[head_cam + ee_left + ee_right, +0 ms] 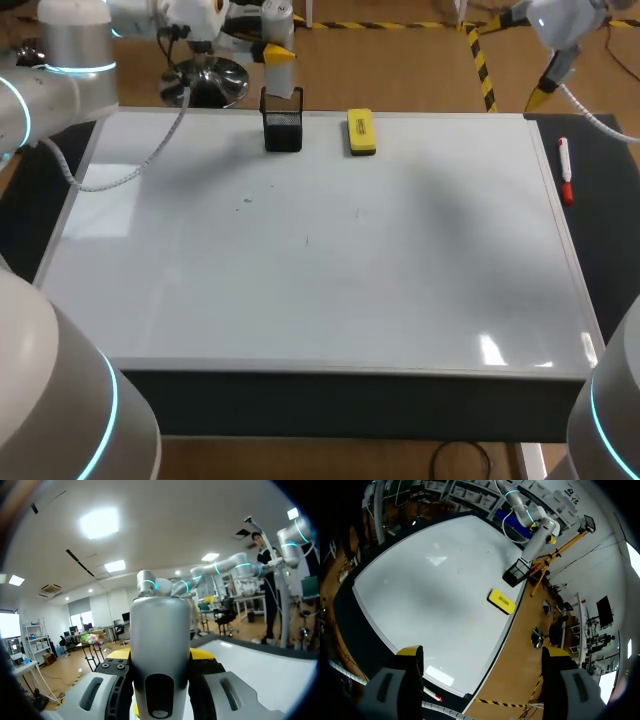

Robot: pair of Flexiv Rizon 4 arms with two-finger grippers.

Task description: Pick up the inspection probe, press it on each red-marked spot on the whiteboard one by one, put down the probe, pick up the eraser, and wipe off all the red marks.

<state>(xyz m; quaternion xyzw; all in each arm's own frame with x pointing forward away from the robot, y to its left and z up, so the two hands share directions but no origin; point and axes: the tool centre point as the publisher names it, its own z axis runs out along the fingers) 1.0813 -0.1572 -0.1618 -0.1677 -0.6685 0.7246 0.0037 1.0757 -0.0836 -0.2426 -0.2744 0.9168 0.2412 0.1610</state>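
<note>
Holding the inspection probe (160,625) above the black mesh holder (283,125) at the whiteboard's (400,280) 11 o'clock edge.

The left gripper (160,654) pinches the probe's grey body between its 2 yellow-tipped fingers, the shaft pointing down at the holder's mouth, probably because upright is the only way it passes in or out of that cup; whether its tip is inside cannot be told. The yellow eraser (361,132) lies flat just beside the holder toward 12 o'clock, handy for wiping. The right gripper (481,655) hangs high beyond the 2 o'clock corner, jaws spread wide and empty, seemingly parked clear. The board shows only faint specks (no plain red marks). A red marker (565,172) lies off-board at 3 o'clock.
</note>
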